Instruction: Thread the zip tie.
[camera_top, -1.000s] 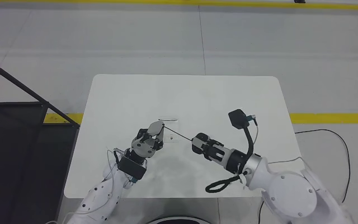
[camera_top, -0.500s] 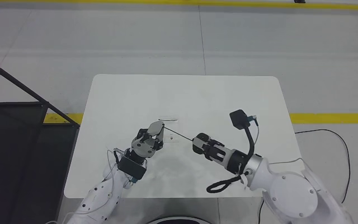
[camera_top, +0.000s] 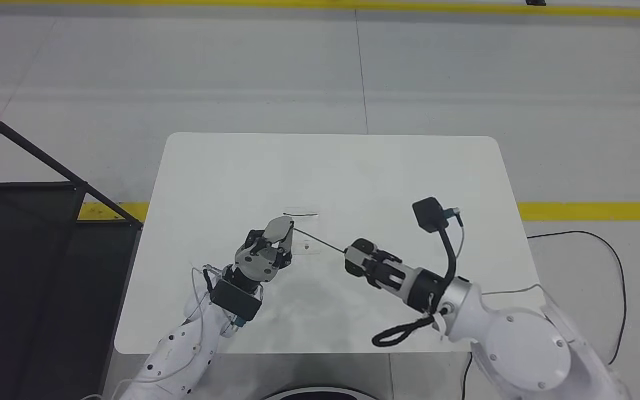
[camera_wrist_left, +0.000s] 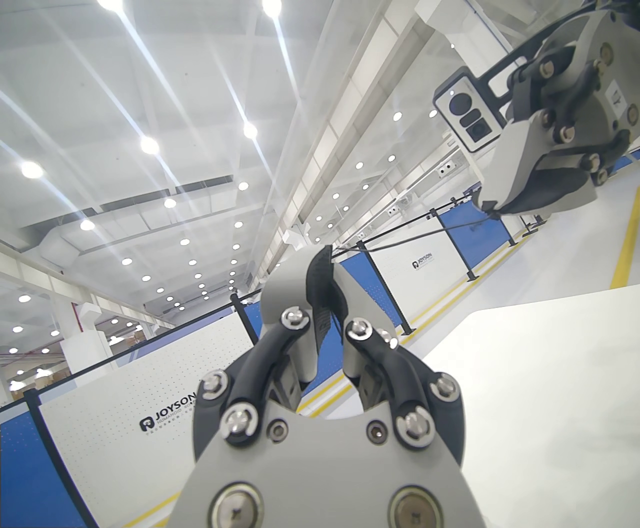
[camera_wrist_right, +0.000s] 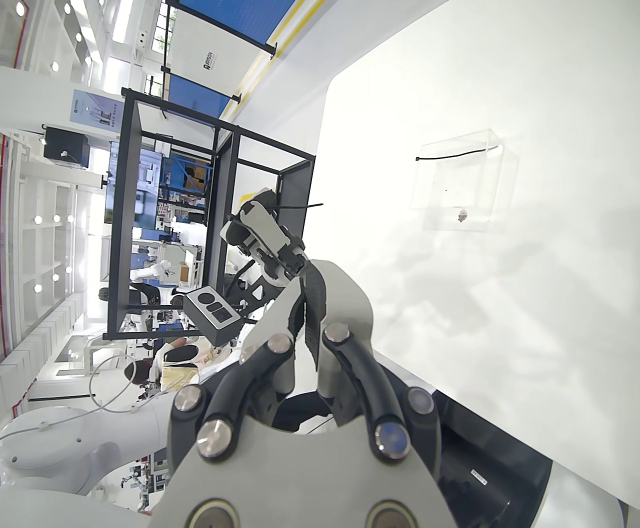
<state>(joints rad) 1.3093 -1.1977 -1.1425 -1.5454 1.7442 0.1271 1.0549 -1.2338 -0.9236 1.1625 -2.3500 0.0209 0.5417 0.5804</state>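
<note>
The left gripper (camera_top: 283, 233) stays clamped near one end of the thin black plastic zip tie (camera_top: 318, 240), which is stretched above the white table (camera_top: 420, 170). The right gripper (camera_top: 349, 250), pinching the other end, has barely moved, so threading looks barely advanced.

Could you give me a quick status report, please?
Both shut on zip tie: left gripper, right gripper. Tie spans between them above table. Clear box on table nearby, nothing blocking.
</note>
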